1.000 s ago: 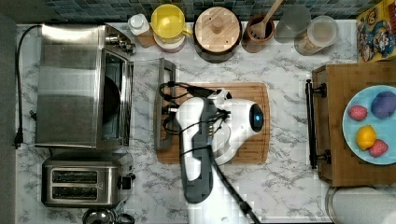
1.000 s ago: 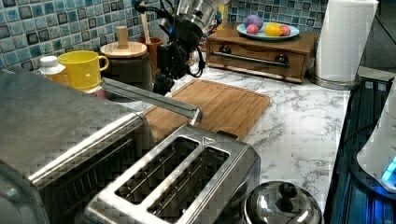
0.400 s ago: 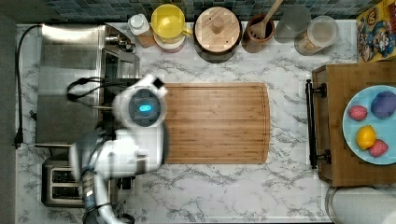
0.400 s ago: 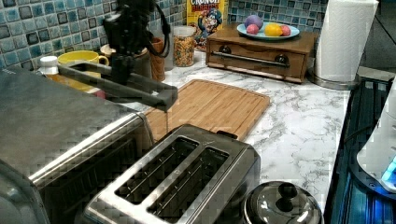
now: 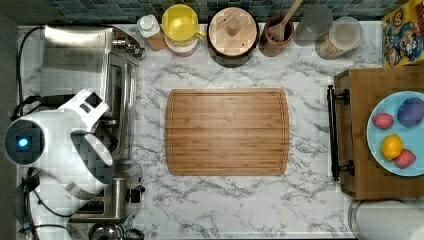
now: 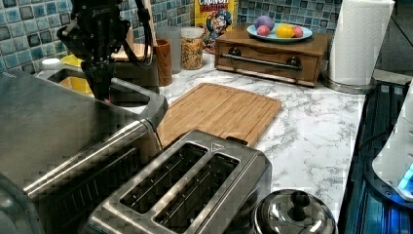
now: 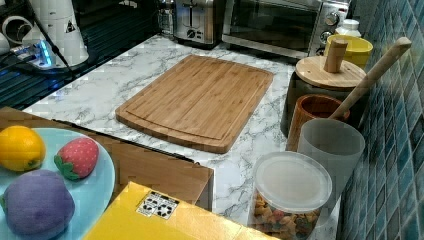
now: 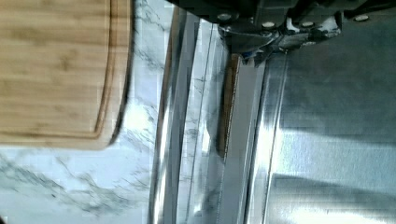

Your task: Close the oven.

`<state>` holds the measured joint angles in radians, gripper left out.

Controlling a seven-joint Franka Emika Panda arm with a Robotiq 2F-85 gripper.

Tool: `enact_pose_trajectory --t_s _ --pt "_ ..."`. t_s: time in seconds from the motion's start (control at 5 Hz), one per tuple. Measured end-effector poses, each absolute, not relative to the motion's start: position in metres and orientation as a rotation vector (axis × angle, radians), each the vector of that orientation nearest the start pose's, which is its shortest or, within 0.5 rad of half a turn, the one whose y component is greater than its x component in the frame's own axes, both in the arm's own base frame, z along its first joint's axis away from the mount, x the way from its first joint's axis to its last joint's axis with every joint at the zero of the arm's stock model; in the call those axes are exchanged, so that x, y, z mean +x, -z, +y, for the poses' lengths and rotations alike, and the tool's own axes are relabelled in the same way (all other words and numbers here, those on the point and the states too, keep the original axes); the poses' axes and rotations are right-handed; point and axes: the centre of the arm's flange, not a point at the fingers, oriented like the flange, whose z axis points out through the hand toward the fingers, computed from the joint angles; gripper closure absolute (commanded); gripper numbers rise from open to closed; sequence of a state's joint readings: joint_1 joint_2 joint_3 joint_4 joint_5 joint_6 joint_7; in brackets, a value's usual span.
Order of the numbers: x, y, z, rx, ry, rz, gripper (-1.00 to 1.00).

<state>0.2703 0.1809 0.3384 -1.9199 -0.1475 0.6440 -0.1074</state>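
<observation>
The oven [image 5: 75, 60] stands at the top view's left, its glass door upright against the front and the bar handle [image 6: 87, 153] running along the door's top edge. In the right view the oven [image 7: 272, 20] shows its door flat against the body. My gripper [image 6: 101, 90] hangs just above the oven's top, by the door's upper edge, fingers shut with nothing held. The wrist view shows the gripper [image 8: 252, 51] over the seam between door and steel top [image 8: 327, 140]. In the top view the white arm [image 5: 55, 145] covers the oven's near half.
A two-slot toaster [image 6: 185, 190] sits beside the oven, with a steel lid [image 6: 292, 214] near it. A bamboo cutting board [image 5: 227, 131] lies mid-counter. Jars, a yellow mug [image 5: 180, 22] and a utensil cup line the back wall. A wooden box [image 5: 360, 140] holds a fruit plate.
The arm swung from over the cutting board to over the oven. The oven door rose from partly open to upright against the oven.
</observation>
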Motion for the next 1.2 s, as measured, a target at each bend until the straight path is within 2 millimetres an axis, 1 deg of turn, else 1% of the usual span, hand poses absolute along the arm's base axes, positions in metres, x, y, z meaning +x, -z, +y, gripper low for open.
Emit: enact_pose_trajectory --t_s 0.2,0.4,0.6,0.8,1.0,1.2 --pt "0.504 -0.423 0.343 -3.091 0.231 0.095 1.00" --pt "0.503 -0.441 0.334 -2.932 0.244 0.180 1.00" --pt "0.497 -0.473 0.316 -2.887 0.358 0.199 1.00" --pt "0.490 -0.513 0.305 -2.853 0.457 0.211 1.00" --pt "0.486 -0.537 0.302 -2.820 0.520 0.214 1.00" --pt "0.488 -0.535 0.303 -2.818 0.519 0.215 1.00"
